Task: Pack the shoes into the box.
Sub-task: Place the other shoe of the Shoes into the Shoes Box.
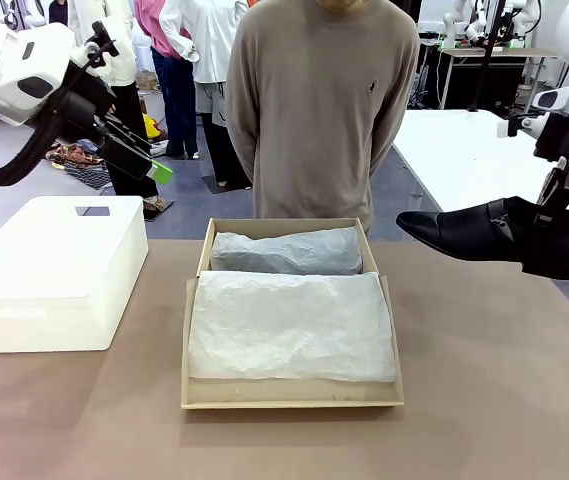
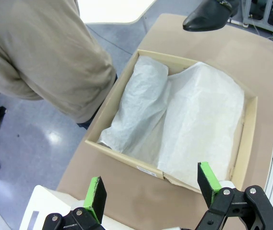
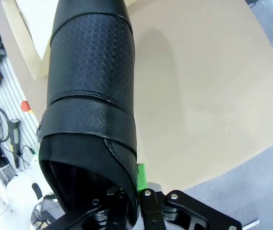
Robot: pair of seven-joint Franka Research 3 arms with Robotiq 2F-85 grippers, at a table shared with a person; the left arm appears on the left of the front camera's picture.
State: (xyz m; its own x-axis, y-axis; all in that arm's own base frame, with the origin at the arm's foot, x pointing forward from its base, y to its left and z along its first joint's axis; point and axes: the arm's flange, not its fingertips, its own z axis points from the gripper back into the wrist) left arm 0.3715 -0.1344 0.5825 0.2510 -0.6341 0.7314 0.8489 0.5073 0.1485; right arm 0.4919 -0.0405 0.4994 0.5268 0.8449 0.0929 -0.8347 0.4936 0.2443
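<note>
The tan cardboard box (image 1: 292,394) lies open at the table's middle, lined with white tissue paper (image 1: 289,325). A tissue-wrapped bundle (image 1: 286,250) lies along its far side. One black shoe (image 1: 494,235) hangs level in the air right of the box, toe pointing left. My right gripper (image 1: 556,205) is shut on its heel collar. In the right wrist view the shoe (image 3: 90,72) stretches away from that gripper (image 3: 134,191). My left gripper (image 1: 149,160) hangs open and high at the upper left. Between its green pads (image 2: 95,191) I see the box (image 2: 122,155) and the shoe's toe (image 2: 208,17).
A white plastic bin (image 1: 54,270) with a lid stands on the table's left side. A person in a tan sweater (image 1: 319,110) stands at the far edge behind the box, arms down. The brown tabletop (image 1: 494,380) right of the box is bare.
</note>
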